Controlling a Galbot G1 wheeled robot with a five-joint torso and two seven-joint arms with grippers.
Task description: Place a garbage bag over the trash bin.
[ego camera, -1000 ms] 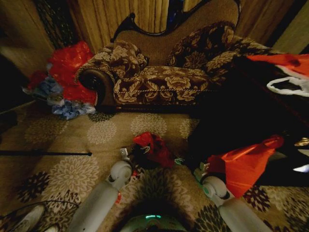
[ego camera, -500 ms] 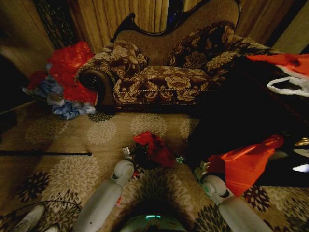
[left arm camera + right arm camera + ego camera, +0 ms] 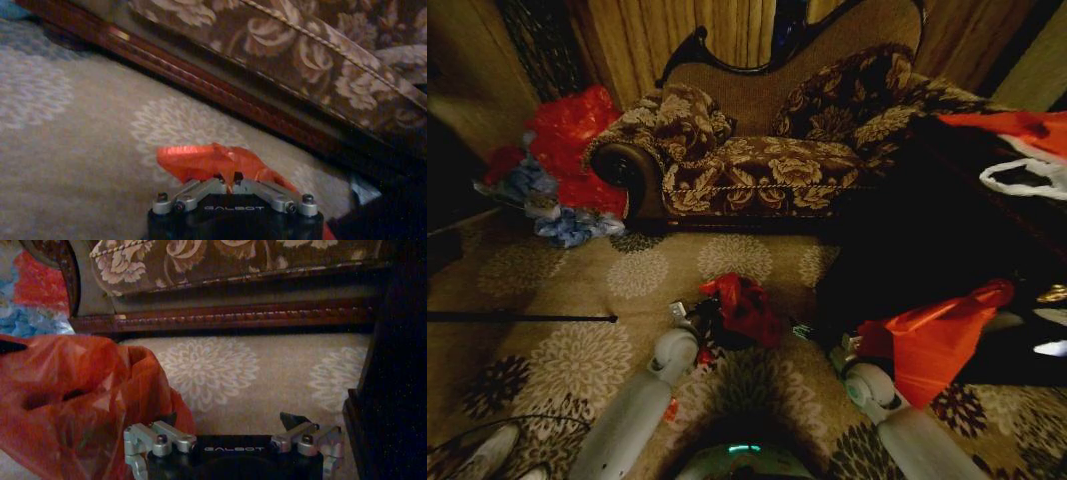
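On the patterned carpet (image 3: pixel 577 360) before the floral sofa (image 3: pixel 757 160), we see the garbage bag (image 3: pixel 742 305) draped over the trash bin (image 3: pixel 717 325), of which little shows beneath the red plastic. The left gripper (image 3: pixel 227 181) has its fingers together, clamped on the bag's crumpled edge. The right gripper (image 3: pixel 230 422) stands beside the bag with its fingers spread apart, holding nothing.

Your head camera looks steeply down over both arms at the carpet (image 3: pixel 577 280) and sofa (image 3: pixel 767 160). Each wrist camera sits low behind its gripper, facing the sofa base across the carpet; both share the red bag (image 3: pixel 213 162).
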